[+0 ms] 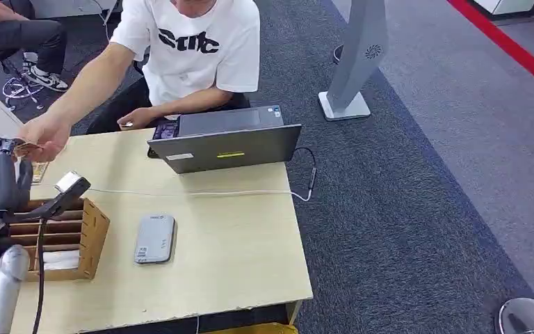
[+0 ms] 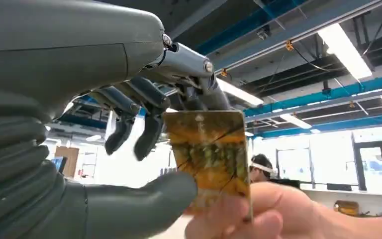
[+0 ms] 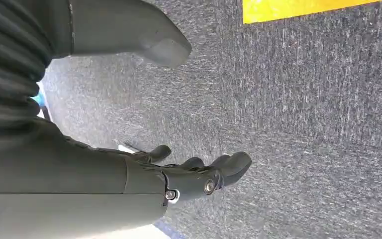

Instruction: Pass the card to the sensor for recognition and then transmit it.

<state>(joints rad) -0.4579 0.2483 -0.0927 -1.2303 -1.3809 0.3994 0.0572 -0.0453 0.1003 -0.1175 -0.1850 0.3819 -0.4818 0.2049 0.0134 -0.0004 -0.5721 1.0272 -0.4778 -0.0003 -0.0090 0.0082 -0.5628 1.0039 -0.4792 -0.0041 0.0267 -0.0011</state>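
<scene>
- Grey carpet surrounds the pale wooden table (image 1: 236,257), where we see an open laptop (image 1: 226,142), a flat grey sensor (image 1: 155,238) and a slotted wooden box (image 1: 87,240).
- Our left hand (image 2: 129,149) is raised at the table's far left corner, meeting a person's hand (image 1: 44,137) reaching across from the other side.
- We hold the card (image 2: 211,159), orange and yellow, upright between thumb and the fingers (image 2: 149,130) curled above it; the person's fingers grip its lower edge at the same time.
- We judge this to be the handover step, with the card shared between both hands and well away from the sensor.
- Our right hand (image 3: 199,177) hangs over the carpet, fingers loosely apart, holding nothing.
- Next, we likely need to loosen thumb and fingers once the person's grip is firm, then draw the arm back without snagging the card.
</scene>
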